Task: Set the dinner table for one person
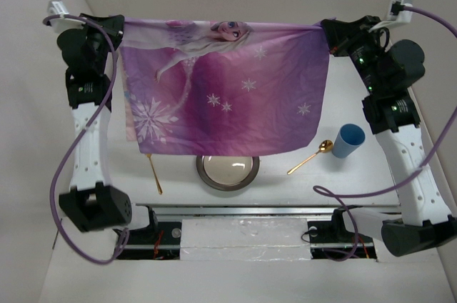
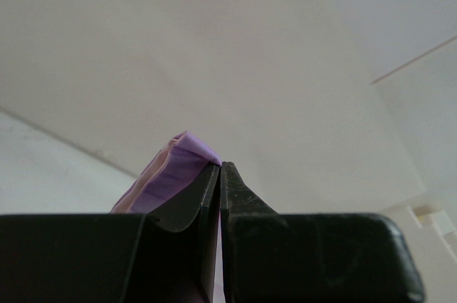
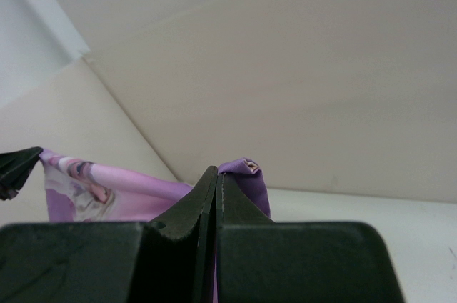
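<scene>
The dinner table (image 1: 285, 190) lies flat beneath everything, white and bare-topped, its long side running left to right between the two arms and reaching back to the far wall. Above it hangs a purple printed cloth (image 1: 228, 96), stretched wide the same way as the table. Its upper edge is pulled taut from corner to corner and the rest drapes toward the near side.

The left gripper (image 1: 118, 28) is pinched tight on the cloth's left top corner, and a bunched fold shows beside its fingers. The right gripper (image 1: 325, 31) is clamped just as tightly on the right top corner.

On the table near the front sits a round plate (image 1: 228, 173), its far rim under the cloth's lower edge. A gold utensil (image 1: 154, 174) lies to its left. A gold spoon (image 1: 311, 156) lies to its right, angled toward a blue cup (image 1: 350, 140).
</scene>
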